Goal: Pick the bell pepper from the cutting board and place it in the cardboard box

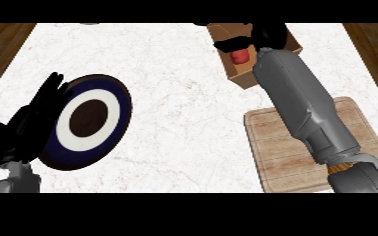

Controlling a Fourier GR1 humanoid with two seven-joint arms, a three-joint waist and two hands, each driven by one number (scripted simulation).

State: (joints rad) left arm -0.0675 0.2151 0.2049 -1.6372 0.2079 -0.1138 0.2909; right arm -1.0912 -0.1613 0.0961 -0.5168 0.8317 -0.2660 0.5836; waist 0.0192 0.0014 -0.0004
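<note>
- Here, the white marble counter top (184,105) fills most of the frame, with dark wood showing at the upper left and upper right corners.
- The open brown cardboard box (238,75) sits at the upper middle-right of the frame, its walls rising round a hollow inside.
- The red bell pepper (241,57) shows inside that box, just under the black fingers.
- The right hand (260,37) is over the box at the top of the frame; its fingers are curled down into the opening, one dark finger lying across just above the pepper. Whether they pinch the pepper or merely touch it, I cannot tell.
- The grey right forearm (299,100) runs from the lower right corner up to the box, crossing the cutting board.
- The pale wooden cutting board (280,150) lies at the lower right.
- The round dark blue plate with a white ring and brown centre (87,121) lies at the left.
- The left hand (33,117) rests at the left edge, fingers straight and slightly spread, pointing up beside the plate's rim.
</note>
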